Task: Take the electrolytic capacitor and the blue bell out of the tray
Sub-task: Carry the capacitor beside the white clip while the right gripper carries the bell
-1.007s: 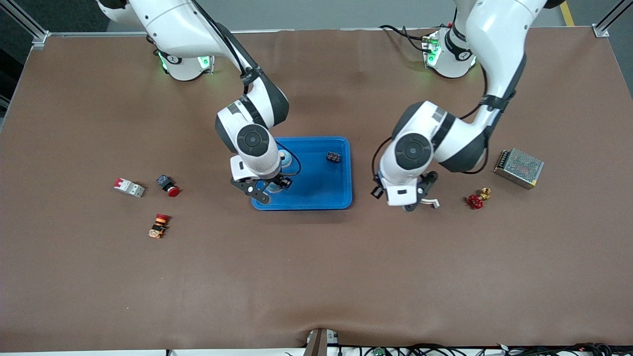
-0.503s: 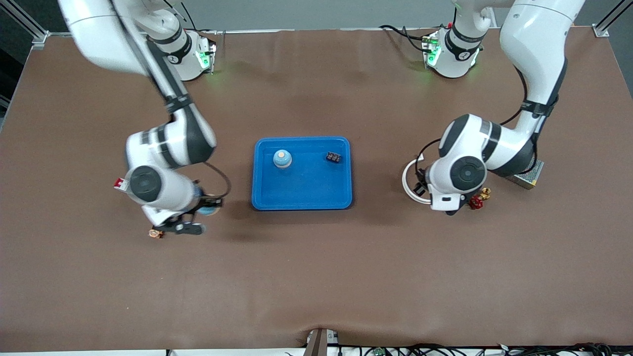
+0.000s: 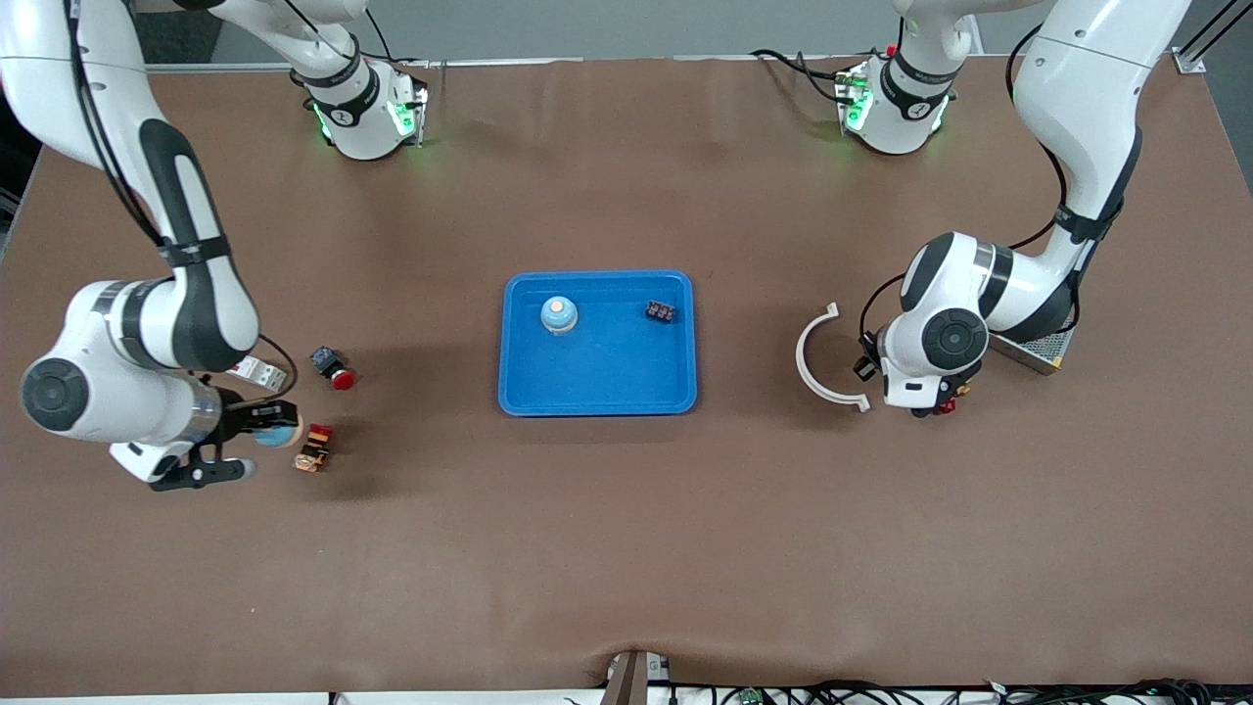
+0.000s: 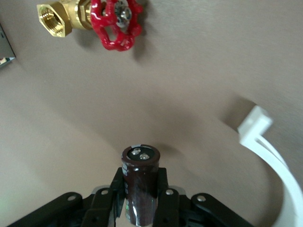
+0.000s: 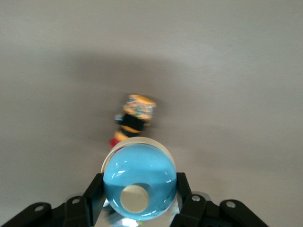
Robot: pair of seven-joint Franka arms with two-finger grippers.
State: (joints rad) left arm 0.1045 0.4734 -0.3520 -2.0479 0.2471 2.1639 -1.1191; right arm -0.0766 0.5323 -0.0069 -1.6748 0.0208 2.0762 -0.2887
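Both parts out of tray (image 3: 597, 397). Left pincer (image 4: 142, 208) clamped capacitor (image 4: 140, 182) nr red valve (image 4: 116, 23); right pincer (image 5: 139, 203) clamped blue bell (image 5: 139, 182) toward right arm's end from tray. Judged next: lower, release onto worktop (image 3: 626, 548).

A brown tabletop (image 3: 626, 548) is carrying the loose items. Toward the right arm's end, a white-and-red breaker (image 3: 262, 372) is lying beside a red-capped push button (image 3: 333, 370), with an orange-and-red switch (image 3: 315, 447) sitting nearer the front camera. Toward the left arm's end, a white curved clip (image 3: 820, 360) is lying near a red-handled brass valve (image 4: 94, 20) and a metal mesh-covered box (image 3: 1036, 347).
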